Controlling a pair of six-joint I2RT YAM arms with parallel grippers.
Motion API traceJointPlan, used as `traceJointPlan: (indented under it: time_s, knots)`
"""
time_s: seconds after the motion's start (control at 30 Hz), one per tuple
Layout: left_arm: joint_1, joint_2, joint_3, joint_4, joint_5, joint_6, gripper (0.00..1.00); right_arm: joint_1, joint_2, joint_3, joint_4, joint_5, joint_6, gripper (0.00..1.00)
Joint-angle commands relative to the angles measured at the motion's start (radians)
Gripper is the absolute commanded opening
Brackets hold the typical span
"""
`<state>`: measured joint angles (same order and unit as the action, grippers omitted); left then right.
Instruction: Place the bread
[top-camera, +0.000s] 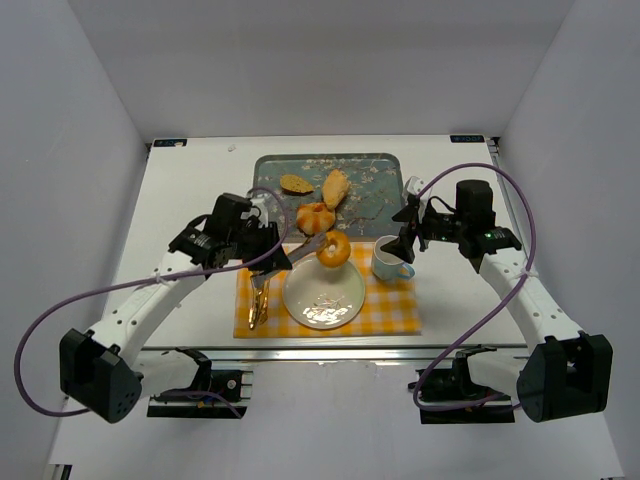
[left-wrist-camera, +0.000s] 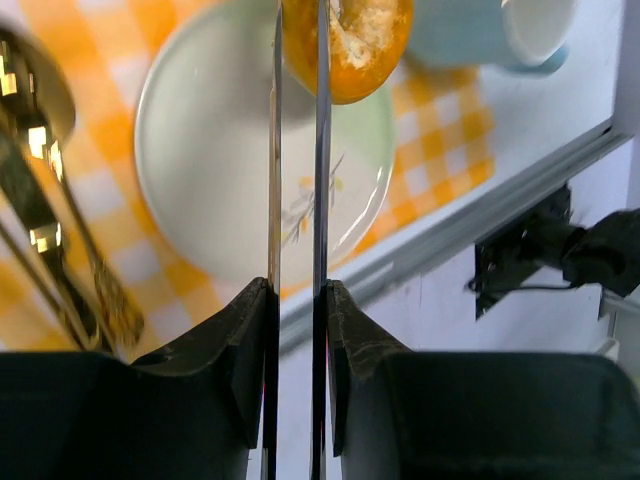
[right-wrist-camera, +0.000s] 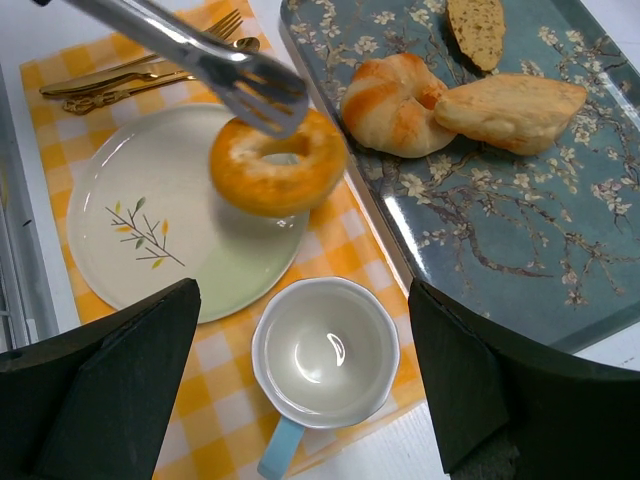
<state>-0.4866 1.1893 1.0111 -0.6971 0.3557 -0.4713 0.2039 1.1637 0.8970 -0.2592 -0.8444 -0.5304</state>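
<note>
your left gripper (left-wrist-camera: 297, 330) is pressing its jaws together on the metal tongs (right-wrist-camera: 200, 60). the tongs are pinching the bread (right-wrist-camera: 277, 165) out past the jaw tips, and it is hanging above the rim of the plate (right-wrist-camera: 120, 200), which is wearing a painted sprig. your right gripper (right-wrist-camera: 305, 290) is hovering with jaws spread. the cup (right-wrist-camera: 325, 350) is sitting below and between them, showing its glossy white inside. beyond those jaws the blossom-patterned tray (right-wrist-camera: 480, 220) is carrying a croissant-like pastry (right-wrist-camera: 390, 100), a pale roll (right-wrist-camera: 510, 110) and a seeded slice (right-wrist-camera: 478, 28).
</note>
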Motion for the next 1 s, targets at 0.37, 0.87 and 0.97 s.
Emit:
traceJointPlan:
  time_s: [0.37, 0.87, 0.97]
  knots:
    - [-0.017, -0.134, -0.125, -0.14, 0.011, -0.076, 0.48, -0.004, -0.021, -0.004, 0.006, -0.033, -0.006, 0.89]
    - [-0.015, -0.188, 0.099, -0.245, -0.298, -0.089, 0.41, -0.003, -0.016, -0.001, 0.0, -0.047, -0.014, 0.89]
    - [-0.004, -0.186, 0.119, -0.249, -0.452, -0.057, 0.34, -0.003, -0.015, -0.003, 0.003, -0.053, -0.014, 0.89]
